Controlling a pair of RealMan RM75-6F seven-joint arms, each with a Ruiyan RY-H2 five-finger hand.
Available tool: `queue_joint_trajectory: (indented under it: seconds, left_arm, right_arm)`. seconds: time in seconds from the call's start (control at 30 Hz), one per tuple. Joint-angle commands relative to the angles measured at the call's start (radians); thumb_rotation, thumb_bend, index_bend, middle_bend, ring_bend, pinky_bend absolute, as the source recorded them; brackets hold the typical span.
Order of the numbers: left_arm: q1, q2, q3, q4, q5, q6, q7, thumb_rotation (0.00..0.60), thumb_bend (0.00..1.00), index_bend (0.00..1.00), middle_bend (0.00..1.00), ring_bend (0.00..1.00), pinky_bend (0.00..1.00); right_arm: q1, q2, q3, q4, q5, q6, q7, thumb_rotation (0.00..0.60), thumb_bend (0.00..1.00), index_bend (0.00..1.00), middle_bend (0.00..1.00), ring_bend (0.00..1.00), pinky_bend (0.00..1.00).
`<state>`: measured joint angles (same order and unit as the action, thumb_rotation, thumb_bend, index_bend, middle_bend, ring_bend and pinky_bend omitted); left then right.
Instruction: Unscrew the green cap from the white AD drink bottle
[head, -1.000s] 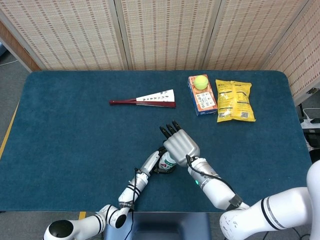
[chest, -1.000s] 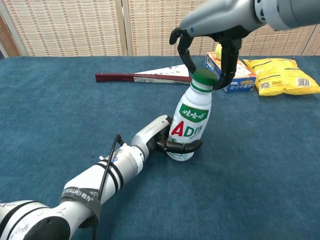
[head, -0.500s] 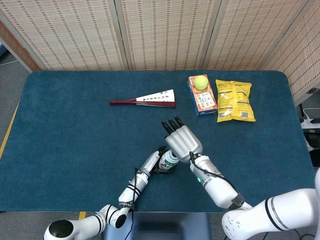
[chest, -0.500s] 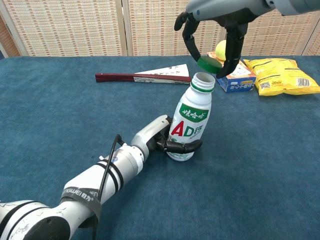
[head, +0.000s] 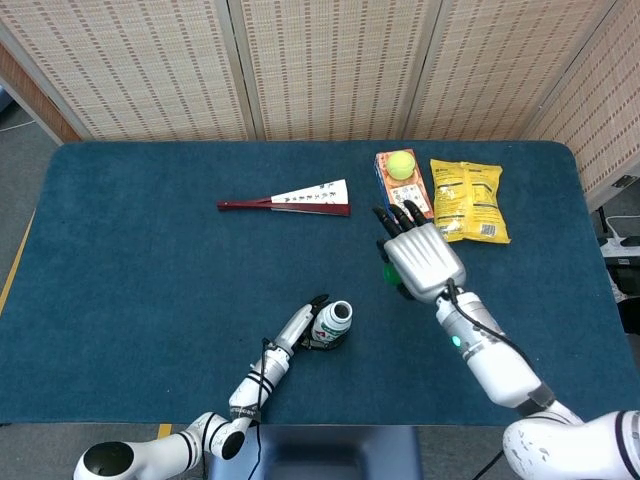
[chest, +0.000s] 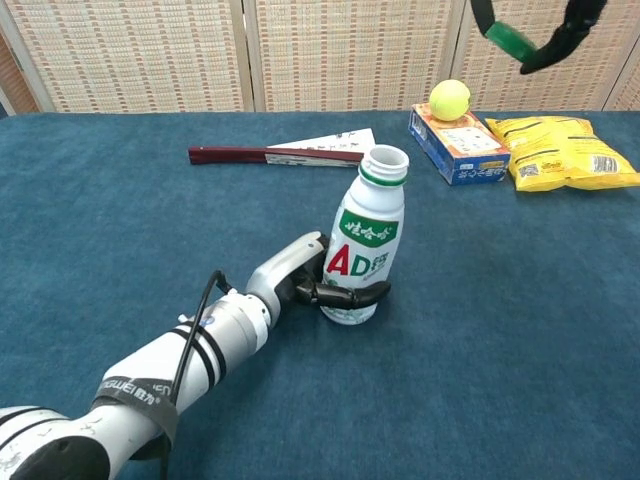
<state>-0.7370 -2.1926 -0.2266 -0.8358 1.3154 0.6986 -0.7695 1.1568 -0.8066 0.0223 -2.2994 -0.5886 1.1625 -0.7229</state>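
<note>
Upright white AD drink bottle (chest: 365, 245), base gripped by the left hand (chest: 305, 283), stands open-mouthed; right hand (head: 420, 260) pinches the green cap (chest: 512, 40) well apart, up and right.

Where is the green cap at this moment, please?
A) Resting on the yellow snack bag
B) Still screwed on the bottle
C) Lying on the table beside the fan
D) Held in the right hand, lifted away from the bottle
D: the green cap sits pinched in the right hand, raised clear of the white AD drink bottle, whose mouth stands open.
</note>
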Motion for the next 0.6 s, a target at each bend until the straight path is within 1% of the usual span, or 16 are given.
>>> queue_joint_trajectory:
  seconds: [0.03, 0.13, 0.2, 0.23, 0.33, 0.47, 0.53, 0.6]
  left_arm:
    - [0.017, 0.025, -0.028, -0.024, -0.035, -0.007, -0.02, 0.6, 0.87, 0.77, 0.86, 0.46, 0.43]
    - [0.03, 0.046, -0.051, -0.036, -0.065, -0.011, -0.026, 0.6, 0.87, 0.77, 0.85, 0.45, 0.42]
    - [0.041, 0.058, -0.056, -0.045, -0.072, -0.002, -0.026, 0.6, 0.87, 0.77, 0.85, 0.45, 0.42]
    - [0.049, 0.066, -0.056, -0.053, -0.075, 0.005, -0.026, 0.6, 0.86, 0.77, 0.85, 0.44, 0.41]
    - [0.072, 0.086, -0.054, -0.081, -0.08, 0.023, -0.022, 0.6, 0.85, 0.77, 0.84, 0.44, 0.41]
    - [0.088, 0.103, -0.052, -0.115, -0.092, 0.02, -0.019, 0.6, 0.85, 0.77, 0.83, 0.42, 0.4]
    - [0.095, 0.108, -0.059, -0.135, -0.106, 0.014, -0.026, 0.6, 0.84, 0.77, 0.83, 0.42, 0.39]
    - [0.097, 0.109, -0.062, -0.144, -0.115, 0.009, -0.022, 0.6, 0.82, 0.76, 0.81, 0.41, 0.39]
  right_arm:
    - [-0.135, 0.101, -0.037, -0.001, -0.183, -0.051, 0.134, 0.6, 0.11, 0.53, 0.0, 0.0, 0.0]
    - [-0.221, 0.124, -0.065, 0.02, -0.32, -0.062, 0.204, 0.6, 0.11, 0.53, 0.0, 0.0, 0.0]
    - [-0.272, 0.122, -0.08, 0.04, -0.397, -0.057, 0.245, 0.6, 0.11, 0.53, 0.0, 0.0, 0.0]
    - [-0.305, 0.113, -0.09, 0.06, -0.446, -0.051, 0.271, 0.6, 0.11, 0.53, 0.0, 0.0, 0.0]
    - [-0.38, 0.071, -0.111, 0.122, -0.546, -0.037, 0.33, 0.6, 0.11, 0.53, 0.0, 0.0, 0.0]
    - [-0.463, -0.007, -0.133, 0.222, -0.649, -0.019, 0.403, 0.6, 0.11, 0.52, 0.0, 0.0, 0.0]
    - [-0.495, -0.046, -0.143, 0.279, -0.684, -0.015, 0.419, 0.6, 0.11, 0.52, 0.0, 0.0, 0.0]
    - [-0.512, -0.073, -0.143, 0.32, -0.697, -0.02, 0.425, 0.6, 0.11, 0.52, 0.0, 0.0, 0.0]
